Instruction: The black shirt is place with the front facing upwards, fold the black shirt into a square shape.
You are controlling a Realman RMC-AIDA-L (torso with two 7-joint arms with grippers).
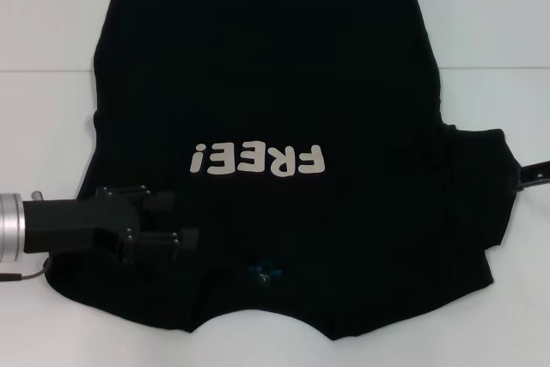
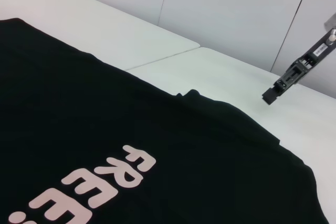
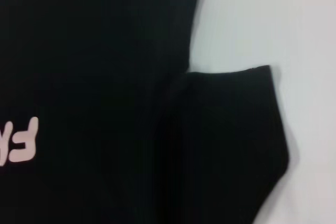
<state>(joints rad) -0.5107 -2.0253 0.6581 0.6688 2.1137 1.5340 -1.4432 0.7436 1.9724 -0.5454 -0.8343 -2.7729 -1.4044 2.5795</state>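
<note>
The black shirt (image 1: 284, 83) lies spread flat, print up, on the white desk (image 1: 490, 23), collar toward the robot. The left gripper (image 1: 176, 221) sits over its near left shoulder, fingers wide open. The right gripper (image 2: 270, 97) hovers beside the right sleeve; its fingers' state I cannot tell.

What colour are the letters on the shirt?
Cream-white block letters "FREE!" on the plain black cloth T-shirt; clearest in the head view.

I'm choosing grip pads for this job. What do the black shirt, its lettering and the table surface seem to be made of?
The black short-sleeved cloth T-shirt looks like soft matte knit, probably cotton: it drapes and wrinkles at the sleeve. Its cream "FREE!" block lettering looks like a flat printed film, smooth-edged. The white table seems a smooth, hard, faintly glossy laminate with a visible seam; the exact material is unclear.
</note>
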